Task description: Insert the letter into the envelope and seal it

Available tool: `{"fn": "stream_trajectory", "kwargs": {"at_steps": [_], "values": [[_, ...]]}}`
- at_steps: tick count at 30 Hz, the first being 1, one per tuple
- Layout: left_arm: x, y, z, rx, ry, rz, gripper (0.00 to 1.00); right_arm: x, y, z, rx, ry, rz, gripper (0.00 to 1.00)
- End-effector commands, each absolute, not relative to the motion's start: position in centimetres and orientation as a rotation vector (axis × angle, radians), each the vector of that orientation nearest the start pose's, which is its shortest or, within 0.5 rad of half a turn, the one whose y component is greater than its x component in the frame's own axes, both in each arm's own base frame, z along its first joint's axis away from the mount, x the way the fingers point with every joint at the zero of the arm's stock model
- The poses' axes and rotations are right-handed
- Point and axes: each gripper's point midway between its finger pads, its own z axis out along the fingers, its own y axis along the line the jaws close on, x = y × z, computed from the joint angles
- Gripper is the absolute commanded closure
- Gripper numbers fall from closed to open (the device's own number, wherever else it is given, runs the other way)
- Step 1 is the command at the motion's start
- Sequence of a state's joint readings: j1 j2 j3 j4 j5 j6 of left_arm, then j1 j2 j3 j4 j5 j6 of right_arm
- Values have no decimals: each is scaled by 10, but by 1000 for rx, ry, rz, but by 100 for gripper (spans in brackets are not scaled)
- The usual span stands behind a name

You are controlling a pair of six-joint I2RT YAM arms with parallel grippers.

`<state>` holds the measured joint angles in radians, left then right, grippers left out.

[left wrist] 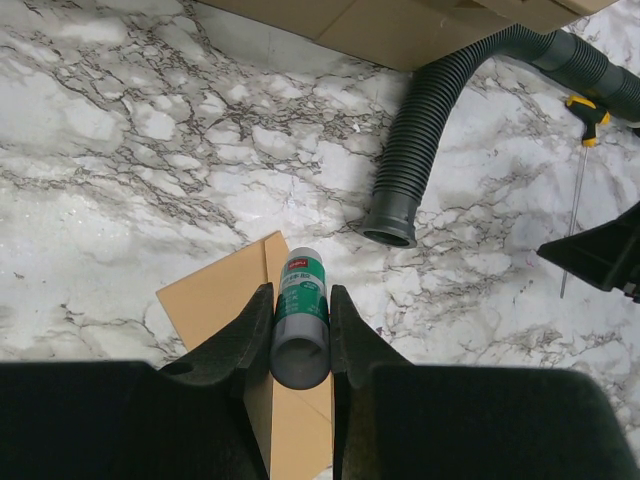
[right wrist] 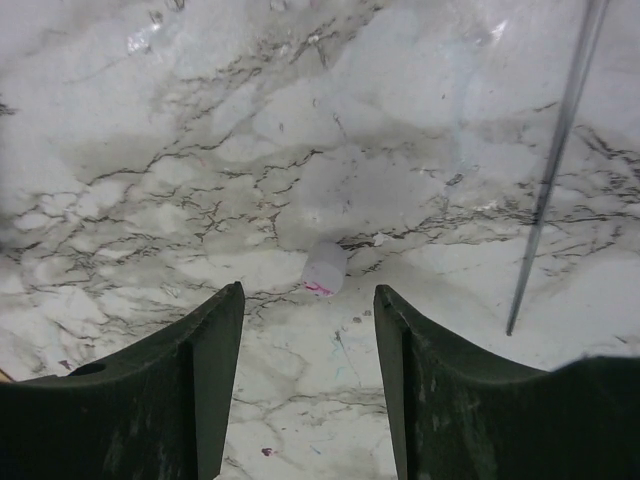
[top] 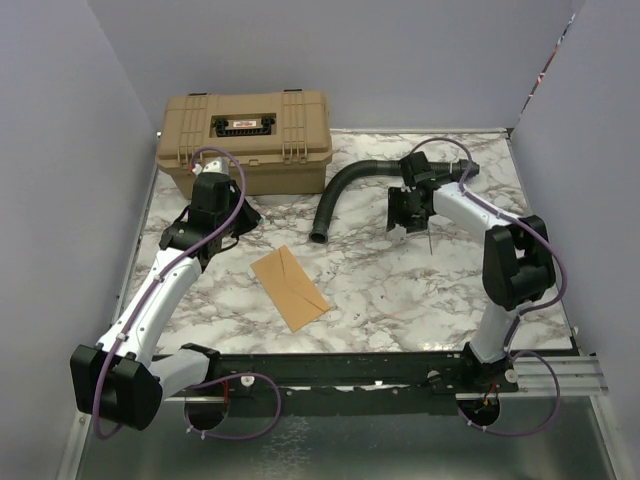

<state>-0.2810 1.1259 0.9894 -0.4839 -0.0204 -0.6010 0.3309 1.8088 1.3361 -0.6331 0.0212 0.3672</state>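
In wrist views alone: left gripper (left wrist: 300,292) clamps glue stick (left wrist: 300,322) above envelope (left wrist: 215,295); right gripper (right wrist: 308,295) wide, cap (right wrist: 324,268) beneath.

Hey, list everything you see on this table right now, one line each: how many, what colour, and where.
toolbox: one, tan, far left corner of the table
hose: one, black and corrugated, curving to the right of the toolbox
envelope: one, orange-tan, flat near the table's centre
glue stick: one, green-and-white label with a grey end, held in the left fingers
screwdriver: one, yellow-and-black handle with a thin metal shaft, right of the hose
small cap: one, white with a pink mark, on the marble ahead of the right fingers
table: one, white marble with grey veins
left fingers: two, black, shut on the glue stick
right fingers: two, black, open, nothing between them
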Motion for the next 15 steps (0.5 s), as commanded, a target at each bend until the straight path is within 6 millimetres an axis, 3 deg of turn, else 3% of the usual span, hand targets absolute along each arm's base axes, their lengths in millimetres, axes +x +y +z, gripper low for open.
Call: {"fn": "stream_trajectory", "kwargs": {"at_steps": [1, 7, 15], "values": [[320, -108, 199, -359, 2214, -429, 100, 372, 142, 50, 83, 2766, 112, 44], [319, -107, 198, -359, 2216, -423, 100, 370, 139, 31, 61, 2806, 73, 53], [323, -109, 195, -345, 2232, -423, 100, 381, 133, 22, 50, 2788, 10, 59]]}}
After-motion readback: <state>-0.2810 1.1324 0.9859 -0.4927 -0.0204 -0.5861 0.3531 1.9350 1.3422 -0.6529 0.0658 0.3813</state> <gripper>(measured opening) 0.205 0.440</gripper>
